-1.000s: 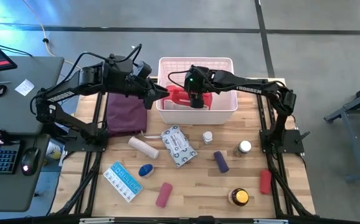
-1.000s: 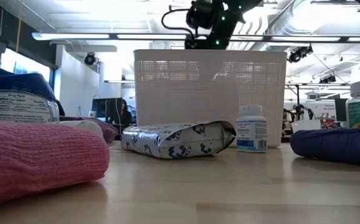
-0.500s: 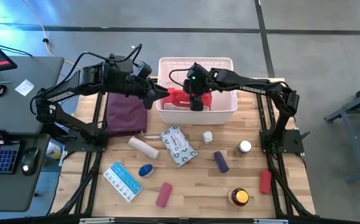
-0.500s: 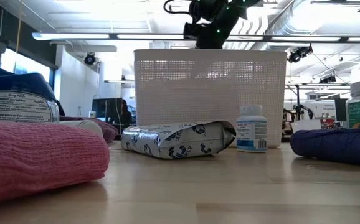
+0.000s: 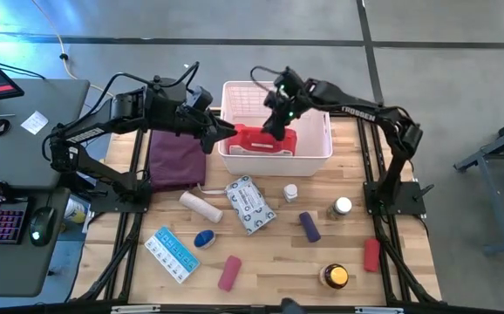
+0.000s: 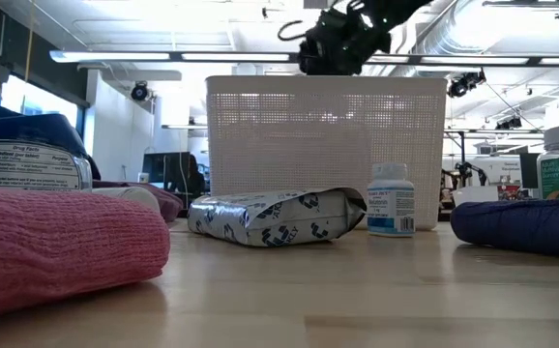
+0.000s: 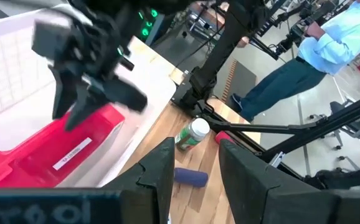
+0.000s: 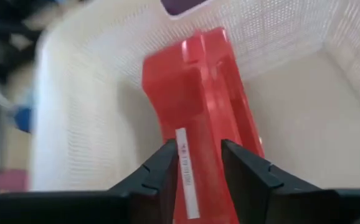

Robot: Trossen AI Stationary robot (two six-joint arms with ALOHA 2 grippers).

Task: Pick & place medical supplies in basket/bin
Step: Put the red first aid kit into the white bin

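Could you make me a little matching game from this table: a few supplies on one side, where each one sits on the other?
Things:
1. red first-aid case
2. wipes packet
3. amber jar
4. blue-white box

Places:
A. near front edge, right arm's side
B. inside the white basket
C. near front edge, left arm's side
D. mid-table, just in front of the basket

Pairs: 1-B, 2-D, 3-A, 4-C
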